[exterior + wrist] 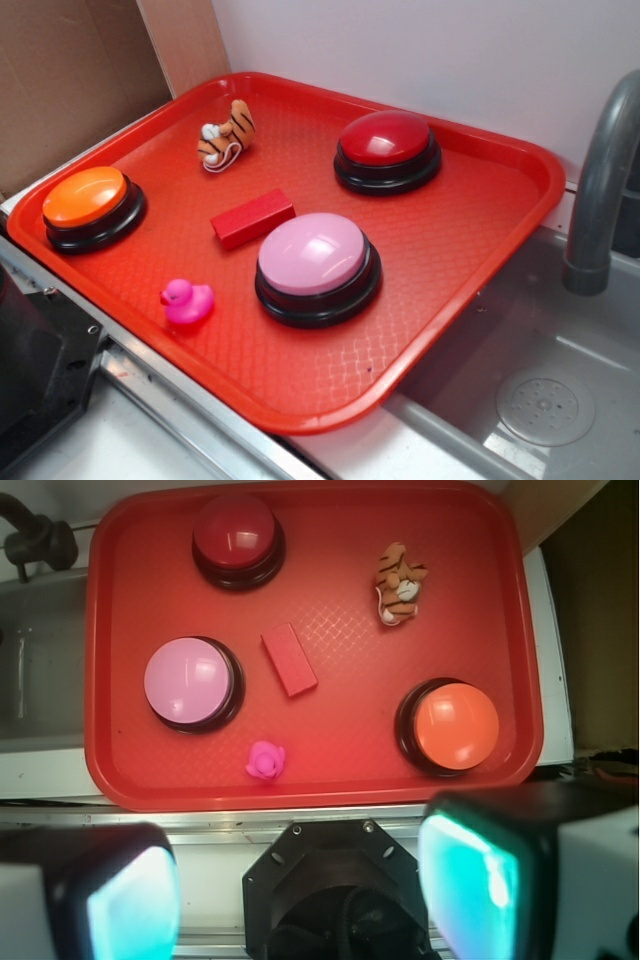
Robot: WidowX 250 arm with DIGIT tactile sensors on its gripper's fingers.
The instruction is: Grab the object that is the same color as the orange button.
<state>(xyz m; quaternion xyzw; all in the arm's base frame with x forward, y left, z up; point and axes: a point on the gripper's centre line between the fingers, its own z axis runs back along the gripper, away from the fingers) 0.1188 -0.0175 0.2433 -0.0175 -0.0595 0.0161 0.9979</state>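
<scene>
Lying apart on tray (520, 215), tiger (226, 133), red block (252, 217) nearest, jaws (290, 890) spread

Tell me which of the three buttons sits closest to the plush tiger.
The orange button and red button lie about equally far from the tiger, too close to call; the pink button is clearly farthest, beyond the red block.

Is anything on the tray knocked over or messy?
The little tiger is lying flopped on its side near the tray's back edge, not sitting up. The duck, block and three buttons look fine.
</scene>
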